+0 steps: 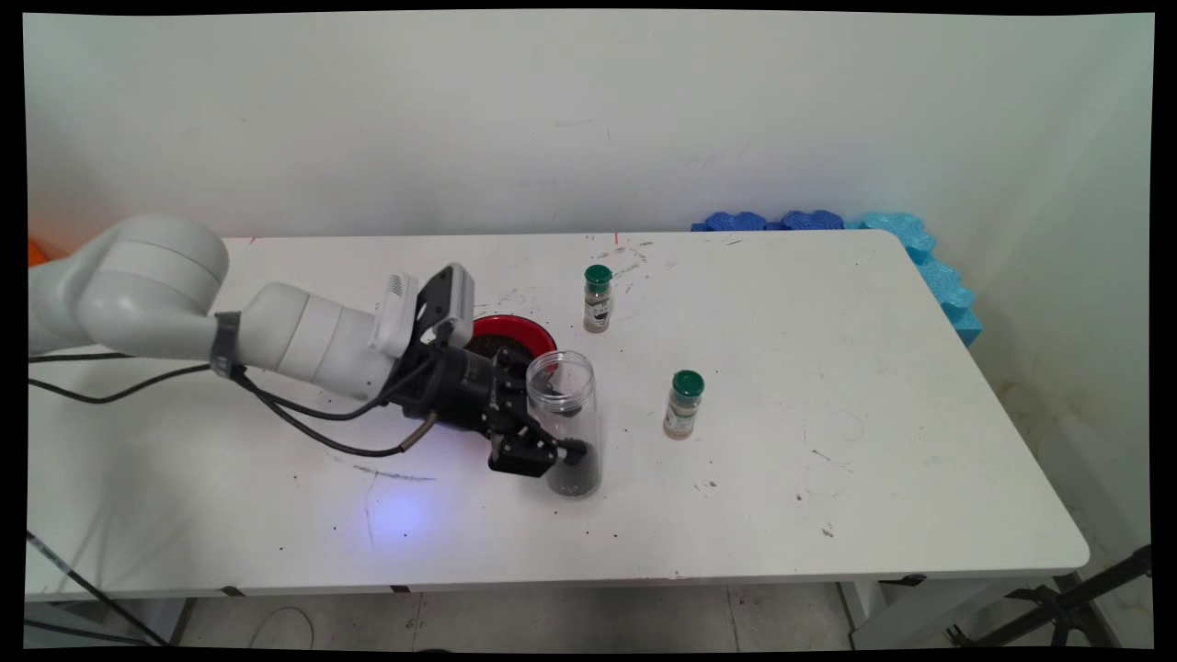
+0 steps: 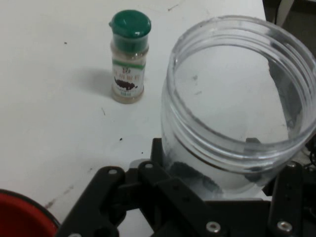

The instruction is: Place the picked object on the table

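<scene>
A clear plastic jar [image 1: 565, 418] stands upright on the white table [image 1: 828, 515], lidless, with dark grains in its bottom. My gripper [image 1: 556, 432] is shut on the jar, one finger on its near side and the other behind it. In the hand view the jar [image 2: 237, 103] fills the right half, its open mouth towards the camera, held between my fingers [image 2: 284, 197]. A red bowl [image 1: 504, 336] with dark contents sits just behind the gripper. Two green-capped spice bottles stand upright: one [image 1: 597, 299] behind the jar, one [image 1: 683, 405] to its right.
Blue foam pieces [image 1: 919, 257] line the table's far right corner and right edge. Black cables [image 1: 303, 423] hang from the arm across the table's left side. Small dark specks are scattered on the table near the jar. One spice bottle [image 2: 129, 57] shows in the hand view.
</scene>
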Controlling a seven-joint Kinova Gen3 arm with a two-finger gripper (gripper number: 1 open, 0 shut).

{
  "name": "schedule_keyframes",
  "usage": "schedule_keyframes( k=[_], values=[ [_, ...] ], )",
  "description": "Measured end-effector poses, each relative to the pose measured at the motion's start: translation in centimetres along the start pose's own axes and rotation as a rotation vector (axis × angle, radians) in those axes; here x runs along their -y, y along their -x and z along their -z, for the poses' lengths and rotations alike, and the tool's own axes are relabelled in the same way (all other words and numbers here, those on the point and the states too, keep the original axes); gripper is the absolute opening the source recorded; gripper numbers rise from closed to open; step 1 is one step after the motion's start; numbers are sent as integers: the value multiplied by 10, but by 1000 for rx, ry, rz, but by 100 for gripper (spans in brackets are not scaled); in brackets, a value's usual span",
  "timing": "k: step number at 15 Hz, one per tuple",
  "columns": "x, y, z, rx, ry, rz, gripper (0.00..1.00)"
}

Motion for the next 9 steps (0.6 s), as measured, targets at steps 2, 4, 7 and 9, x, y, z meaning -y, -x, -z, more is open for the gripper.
schedule_keyframes(
  k=[2, 4, 7, 9],
  values=[
    [0, 4, -4, 4, -2, 5, 0],
    [0, 7, -8, 7, -5, 9, 0],
    [0, 10, -13, 7, -8, 14, 100],
    [0, 10, -15, 4, -9, 15, 100]
  ],
)
